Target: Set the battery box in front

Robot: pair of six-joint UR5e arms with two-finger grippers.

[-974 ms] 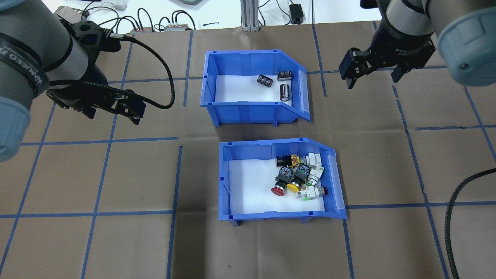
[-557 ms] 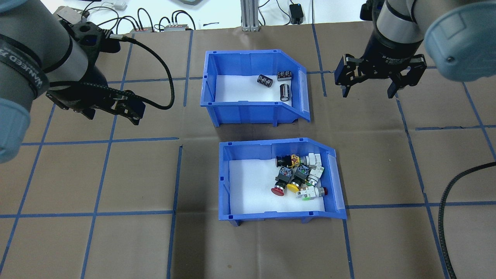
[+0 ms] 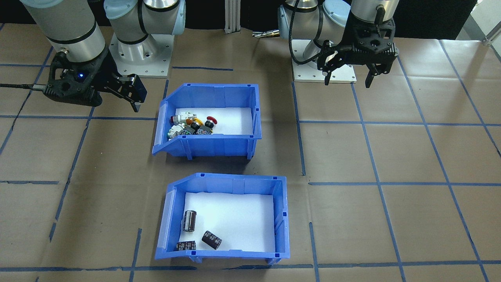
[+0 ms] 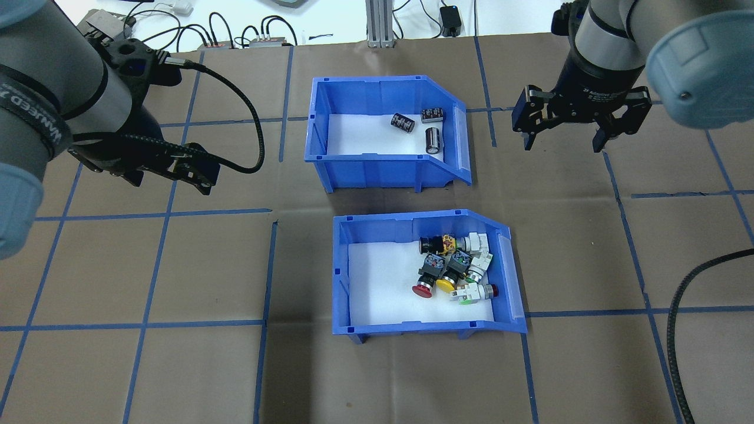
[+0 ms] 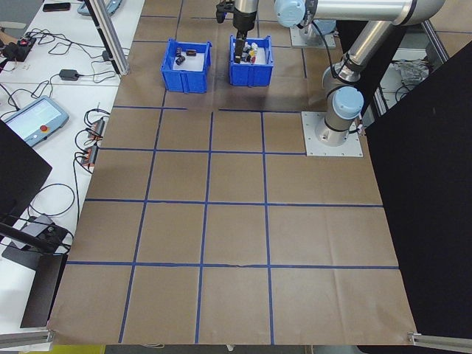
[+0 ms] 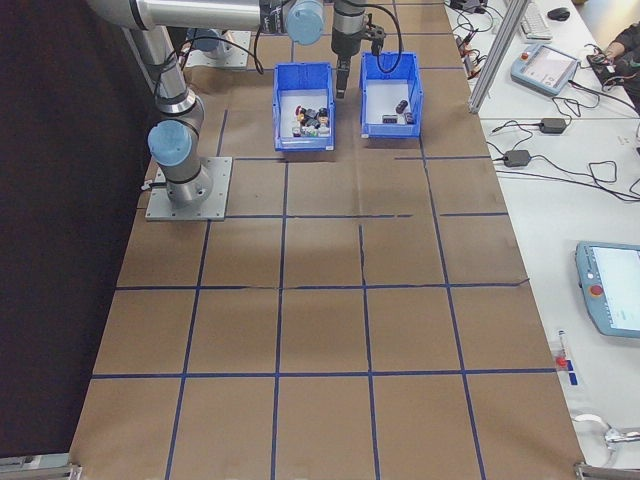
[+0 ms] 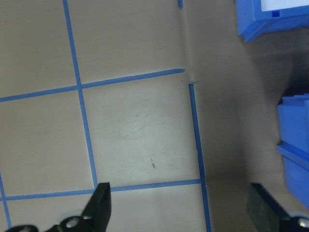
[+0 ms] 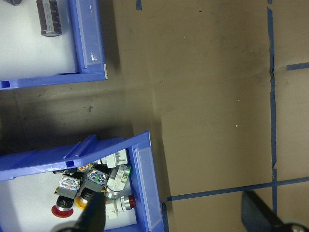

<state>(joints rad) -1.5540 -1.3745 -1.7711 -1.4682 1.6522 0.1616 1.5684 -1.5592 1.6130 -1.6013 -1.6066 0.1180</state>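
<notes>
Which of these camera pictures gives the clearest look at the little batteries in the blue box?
The exterior front-facing view: all three batteries lie near and unblocked. Overhead shows them smaller; the side views tiny; the right wrist view only one.

Bare table (image 4: 589,235) around battery box (image 4: 383,171); switch bin (image 4: 424,327) just beside.

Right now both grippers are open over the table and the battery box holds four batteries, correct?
Not quite: the battery box holds three batteries, not four, as the overhead exterior view shows. The rest stands: left gripper and right gripper are open over the table.
</notes>
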